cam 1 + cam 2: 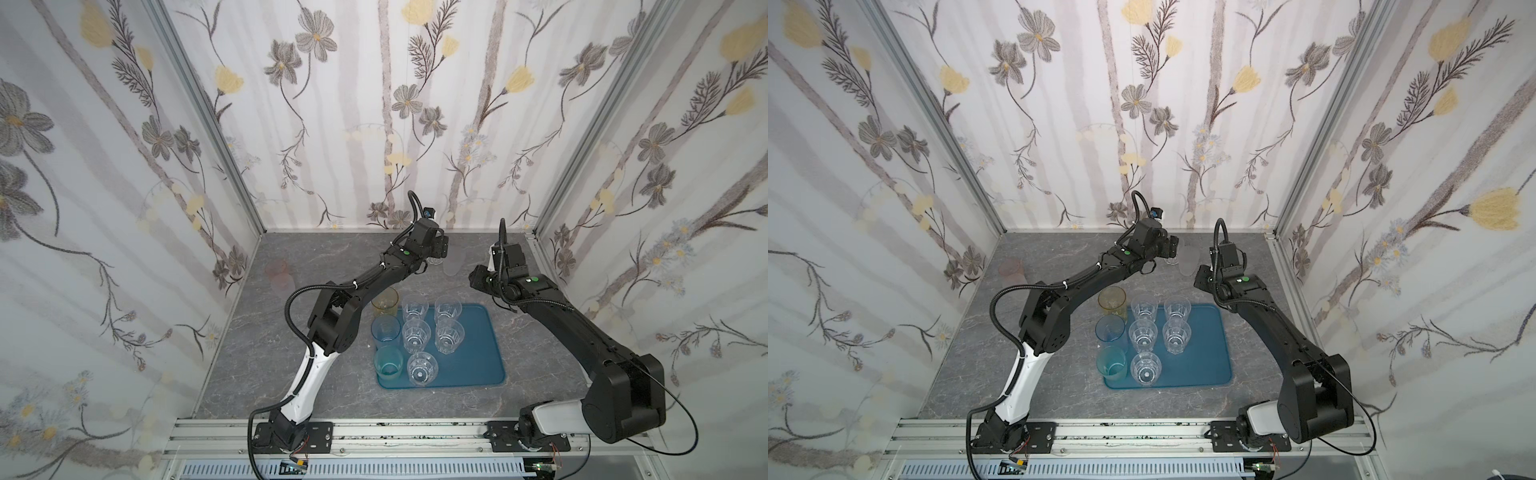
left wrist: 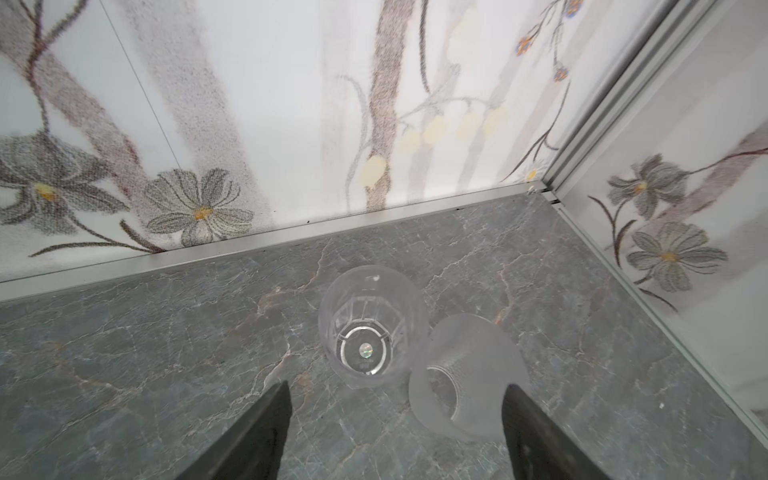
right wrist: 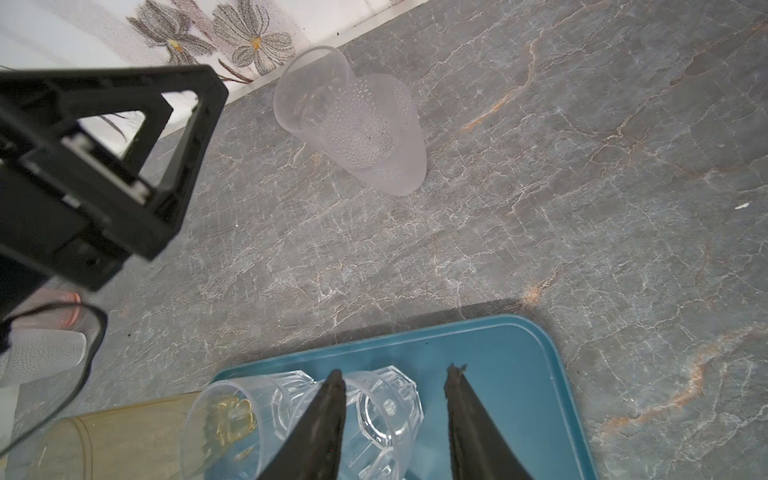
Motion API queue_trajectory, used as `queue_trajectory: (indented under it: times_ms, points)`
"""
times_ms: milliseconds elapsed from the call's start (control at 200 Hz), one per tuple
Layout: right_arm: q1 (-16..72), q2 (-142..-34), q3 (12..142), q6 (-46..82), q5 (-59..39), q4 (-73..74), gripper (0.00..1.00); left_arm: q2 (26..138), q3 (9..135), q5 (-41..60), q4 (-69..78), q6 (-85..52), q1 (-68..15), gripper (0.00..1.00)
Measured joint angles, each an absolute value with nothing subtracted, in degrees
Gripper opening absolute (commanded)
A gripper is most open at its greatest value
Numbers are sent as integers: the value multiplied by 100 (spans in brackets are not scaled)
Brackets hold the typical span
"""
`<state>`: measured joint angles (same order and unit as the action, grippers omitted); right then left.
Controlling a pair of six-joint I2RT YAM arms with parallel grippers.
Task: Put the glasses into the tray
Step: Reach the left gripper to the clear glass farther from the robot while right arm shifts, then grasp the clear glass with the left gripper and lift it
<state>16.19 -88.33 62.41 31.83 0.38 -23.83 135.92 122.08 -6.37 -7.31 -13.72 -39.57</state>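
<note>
Setting: A grey marbled tabletop (image 1: 291, 374) lay inside a booth papered with grey and yellow flowers.

Top views, tray: In both top views the teal-blue tray (image 1: 486, 357) (image 1: 1208, 361) sat toward the front. A cluster of sorted glasses (image 1: 415, 332) stood on its left half.

Top views, target: A clear tumbler (image 1: 435, 261) stood near the back wall (image 1: 374, 124), well beyond the tray. A frosted tumbler (image 1: 451, 268) stood just beside it on the right.

Top views, arms: The left arm (image 1: 365, 274) stretched diagonally across the middle with its wrist bent down. The left gripper (image 1: 439, 253) hung directly over the clear tumbler. The right arm (image 1: 582, 324) was bent, and the right gripper (image 1: 476, 276) hovered past the tray's far edge, pointing leftward. It looked the farther of the two from the clear tumbler.

Left wrist view: The left gripper's (image 2: 397, 385) fingers (image 2: 266, 432) stood wide apart and empty. The clear tumbler (image 2: 365, 328) sat straight ahead of the gap, long axis vertical and mouth up. The frosted tumbler (image 2: 465, 374) touched or nearly touched it, close to one finger, where closing jaws would probably bump it.

Right wrist view: The right gripper's (image 3: 395, 370) fingers (image 3: 328, 415) were parted with nothing between them, above the tray (image 3: 498, 365). The frosted tumbler (image 3: 399, 162) stood ahead, apart from them. The clear tumbler overlapped it and was hard to separate.
</note>
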Motion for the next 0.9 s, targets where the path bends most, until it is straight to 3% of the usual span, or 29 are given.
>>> queue_trajectory:
  times_ms: [375, 899]
  points:
    - [1737, -8665, 5513, 3186, -132, -2115, 41, 15139, 13941, -377, -1092, -1376, -3699, 70]
    - [1986, -8696, 5382, 3205, 82, -1994, 41, 15347, 13760, -185, -1094, -1396, -3597, 39]
